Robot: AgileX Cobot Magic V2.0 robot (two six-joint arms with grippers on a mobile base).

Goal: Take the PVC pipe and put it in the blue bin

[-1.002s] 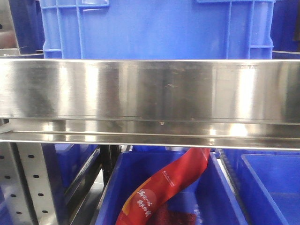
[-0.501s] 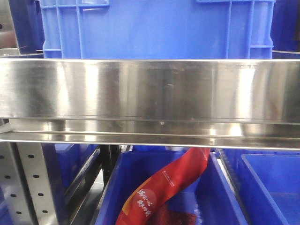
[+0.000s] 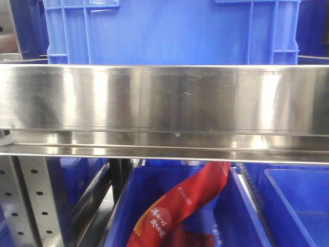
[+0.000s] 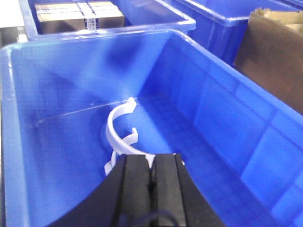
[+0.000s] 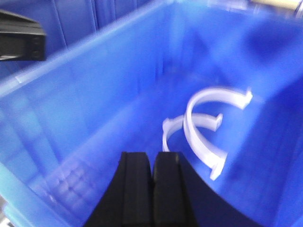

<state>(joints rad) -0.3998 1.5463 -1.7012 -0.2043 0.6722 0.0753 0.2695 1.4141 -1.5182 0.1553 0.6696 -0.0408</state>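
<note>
Both jaws closed, empty, over PVC pipe [image 4: 119,135] in blue bin [image 4: 222,118].

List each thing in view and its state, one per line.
Left hand: shut, empty, just above the pipes.
Right hand: shut, empty, over a blue bin.
PVC pipes: white curved pieces lying loose on the floor of the blue bin.
Red packet: draped in a lower bin, under the steel shelf.
Cardboard box: closed, taped, in the next bin.
</note>
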